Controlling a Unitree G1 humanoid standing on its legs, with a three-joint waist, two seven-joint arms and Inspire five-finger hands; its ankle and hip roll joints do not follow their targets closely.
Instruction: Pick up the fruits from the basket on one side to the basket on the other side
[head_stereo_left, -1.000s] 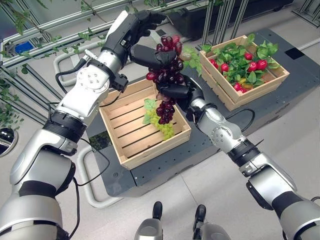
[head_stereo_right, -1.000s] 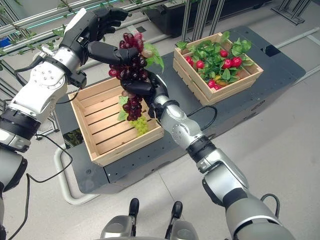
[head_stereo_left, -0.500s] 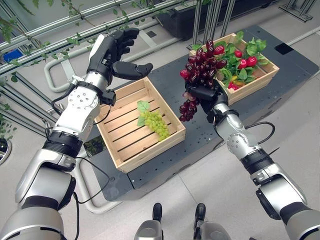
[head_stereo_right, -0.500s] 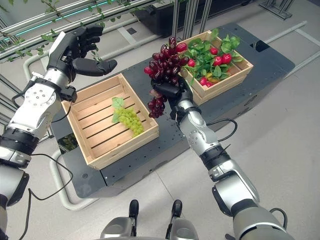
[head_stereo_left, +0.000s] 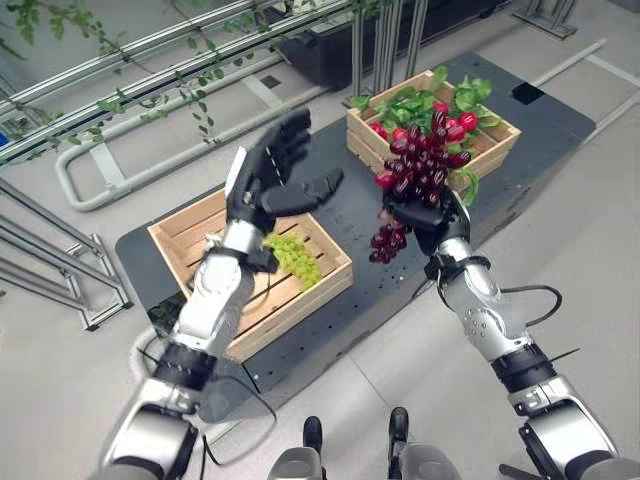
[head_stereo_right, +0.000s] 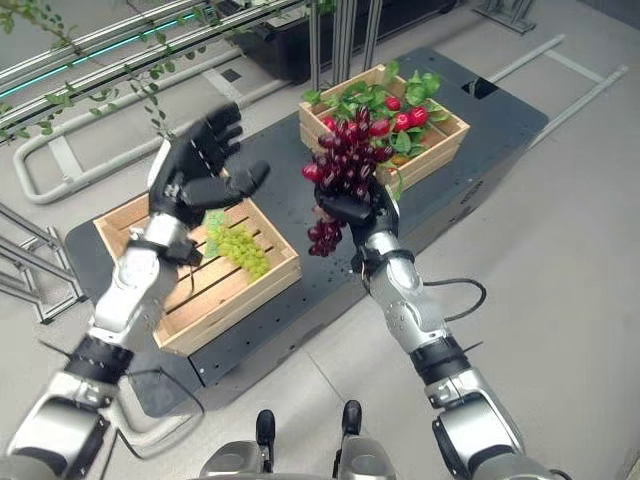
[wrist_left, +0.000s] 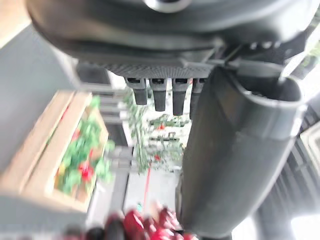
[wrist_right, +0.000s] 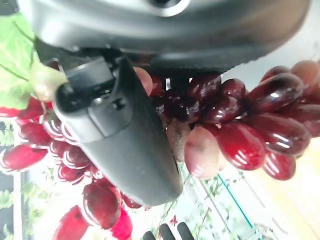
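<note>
Since a second ago the bunch of dark red grapes (head_stereo_left: 420, 165) has been passed out of the left hand (head_stereo_left: 272, 180) and carried away from the slatted wooden crate on the robot's left (head_stereo_left: 180, 232) towards the leaf-filled wooden crate on its right (head_stereo_left: 500, 125); the camera has also shifted. The bunch is now held by the right hand (head_stereo_left: 425, 215) alone, with fingers and thumb curled round its middle, so that the upper berries stand in front of the near corner of the right crate while a lower tail of berries hangs over the dark grey platform (head_stereo_left: 360, 290) between the two crates. This high grip is judged to be kept so that the bunch can clear the crate wall. The left hand is held up above the left crate, fingers spread and nothing in it. A bunch of pale green grapes (head_stereo_left: 297, 255) with a leaf lies in the left crate, apparently to be moved next. Red fruits among green leaves (head_stereo_left: 455, 105) lie in the right crate.
</note>
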